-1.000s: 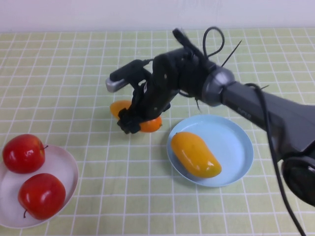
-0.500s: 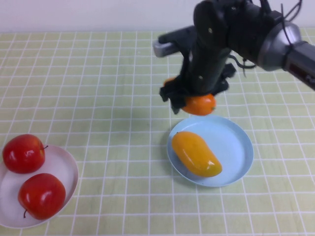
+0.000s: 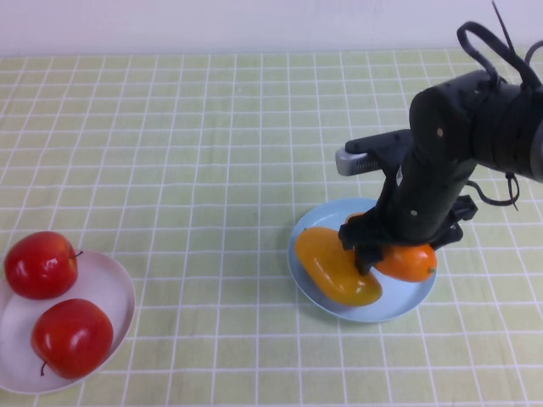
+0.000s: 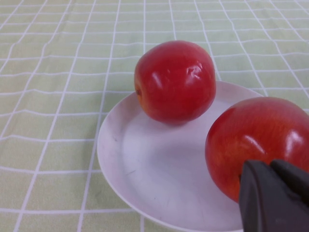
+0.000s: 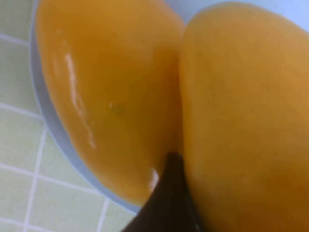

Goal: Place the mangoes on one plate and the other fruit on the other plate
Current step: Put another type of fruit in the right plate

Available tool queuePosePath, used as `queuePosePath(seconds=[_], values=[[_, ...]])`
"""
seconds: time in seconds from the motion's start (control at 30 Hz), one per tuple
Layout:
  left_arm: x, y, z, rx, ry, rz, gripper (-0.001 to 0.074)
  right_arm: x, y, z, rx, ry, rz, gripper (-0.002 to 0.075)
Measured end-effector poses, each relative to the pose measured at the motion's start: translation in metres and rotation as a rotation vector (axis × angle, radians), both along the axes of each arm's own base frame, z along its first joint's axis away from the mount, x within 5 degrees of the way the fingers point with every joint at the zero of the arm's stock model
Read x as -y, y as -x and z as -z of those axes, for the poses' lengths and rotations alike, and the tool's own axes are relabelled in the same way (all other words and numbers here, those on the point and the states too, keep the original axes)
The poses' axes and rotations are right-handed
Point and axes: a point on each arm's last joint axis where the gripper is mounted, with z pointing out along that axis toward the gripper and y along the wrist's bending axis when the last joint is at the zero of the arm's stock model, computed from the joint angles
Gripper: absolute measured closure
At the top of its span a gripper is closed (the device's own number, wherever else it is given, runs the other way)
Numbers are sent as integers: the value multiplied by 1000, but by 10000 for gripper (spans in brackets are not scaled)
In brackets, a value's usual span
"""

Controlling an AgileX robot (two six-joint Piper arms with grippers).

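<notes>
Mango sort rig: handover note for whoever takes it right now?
Right tool: low over the blue plate, shut on the orange mango, not yet released.
Left tool: parked beside the white plate, next to the nearer apple; out of the high view.
Yellow mango: lying on the blue plate, pressed against the orange one.
Both apples: on the white plate.
Done: apples sorted, one mango placed.
Left: open the right tool, let the orange mango settle, retract.
</notes>
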Motion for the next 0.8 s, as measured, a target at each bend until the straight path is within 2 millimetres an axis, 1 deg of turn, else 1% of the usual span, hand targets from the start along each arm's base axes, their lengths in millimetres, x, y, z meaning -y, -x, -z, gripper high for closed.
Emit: queuePosePath(seconds=[0.1,0.13,0.2,0.27,0.4,0.47,0.57,0.67,0.7,0.73,0.77,0.8], values=[[0,0,0,0,0,0,737,2,0,4,-5,-7,8,167],[0,0,0,0,0,0,737,2,-1,4,-2,-9,10,155],[0,0,0,0,0,0,737,1,-1,5,2,-11,10,95],[0,0,0,0,0,0,737,1,-1,7,1,-10,10,61],[0,0,0,0,0,0,737,2,-1,6,3,-12,10,43],[0,0,0,0,0,0,737,2,1,0,15,-19,10,41],[0,0,0,0,0,0,737,6,6,-18,50,-40,10,41],[0,0,0,0,0,0,737,12,17,-45,93,-67,9,48],[0,0,0,0,0,0,737,15,22,-55,107,-75,8,64],[0,0,0,0,0,0,737,19,28,-65,120,-80,7,94],[0,0,0,0,0,0,737,22,33,-73,124,-82,7,139],[0,0,0,0,0,0,737,26,39,-83,134,-86,6,203]])
